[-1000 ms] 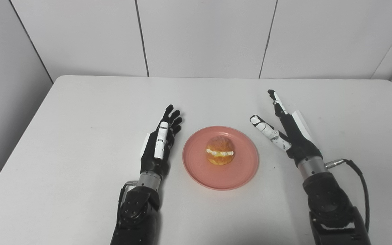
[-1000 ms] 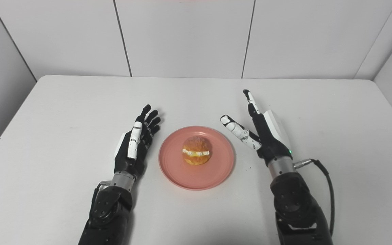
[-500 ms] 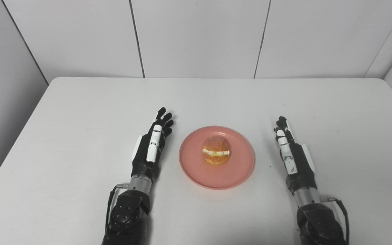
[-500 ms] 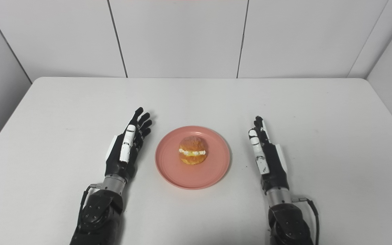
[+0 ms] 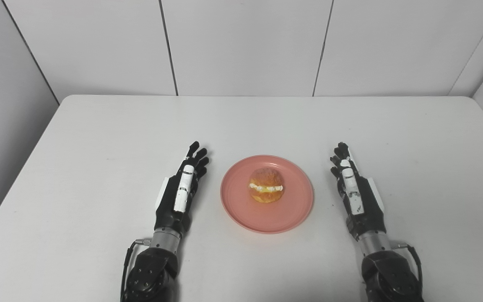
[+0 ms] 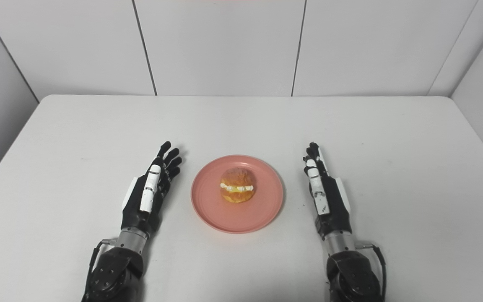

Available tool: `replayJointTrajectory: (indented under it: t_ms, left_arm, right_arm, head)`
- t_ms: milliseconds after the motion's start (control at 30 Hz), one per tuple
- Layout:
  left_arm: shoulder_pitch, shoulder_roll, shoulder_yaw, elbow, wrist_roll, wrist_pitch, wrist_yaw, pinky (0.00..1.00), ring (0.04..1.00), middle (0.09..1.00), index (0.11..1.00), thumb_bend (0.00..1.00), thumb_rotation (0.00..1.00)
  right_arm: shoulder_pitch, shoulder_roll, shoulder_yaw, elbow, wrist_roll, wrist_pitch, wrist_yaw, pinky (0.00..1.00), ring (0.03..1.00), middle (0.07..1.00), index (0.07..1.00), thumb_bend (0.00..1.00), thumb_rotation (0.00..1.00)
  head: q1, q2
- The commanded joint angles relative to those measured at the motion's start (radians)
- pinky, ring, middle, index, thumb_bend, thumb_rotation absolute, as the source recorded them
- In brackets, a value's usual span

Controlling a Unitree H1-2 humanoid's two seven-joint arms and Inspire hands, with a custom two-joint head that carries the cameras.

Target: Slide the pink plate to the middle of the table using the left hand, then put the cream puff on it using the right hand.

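Note:
The pink plate [image 5: 241, 209] sits near the middle of the white table. The cream puff [image 5: 266, 191], golden with a white cream line, rests on the plate's centre. My left hand [image 5: 180, 191] lies open and empty on the table, left of the plate and apart from it. My right hand [image 5: 354, 191] lies open and empty, fingers straight, right of the plate and apart from it. Both hands also show in the right eye view: the left hand [image 6: 149, 191] and the right hand [image 6: 324, 191].
The white table [image 5: 99, 138] reaches to a white panelled wall at the back. Its left and right edges show at the sides of the picture. A black cable [image 6: 377, 256] loops beside my right wrist.
My right hand drew back toward me, folded its spread fingers together and settled beside the plate. My left hand slid back and a little left. The camera shifted slightly early on.

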Motion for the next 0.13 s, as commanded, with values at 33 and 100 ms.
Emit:
replayJointTrajectory:
  t_ms: [33, 100]
  left_arm:
    - [0.1, 0.015, -0.009, 0.019, -0.014, 0.055, -0.026, 1.0, 1.0, 1.0, 1.0, 0.4, 1.0]
    - [0.105, 0.016, -0.013, 0.014, -0.016, 0.055, -0.034, 1.0, 1.0, 1.0, 1.0, 0.41, 1.0]
  right_arm:
    - [0.021, 0.017, 0.014, 0.001, 0.011, 0.033, 0.0, 1.0, 1.0, 1.0, 1.0, 0.3, 1.0]
    - [0.026, 0.019, 0.025, 0.002, -0.004, 0.034, -0.007, 1.0, 1.0, 1.0, 1.0, 0.29, 1.0]
  head:
    - [0.0, 0.003]
    - [-0.004, 0.002]
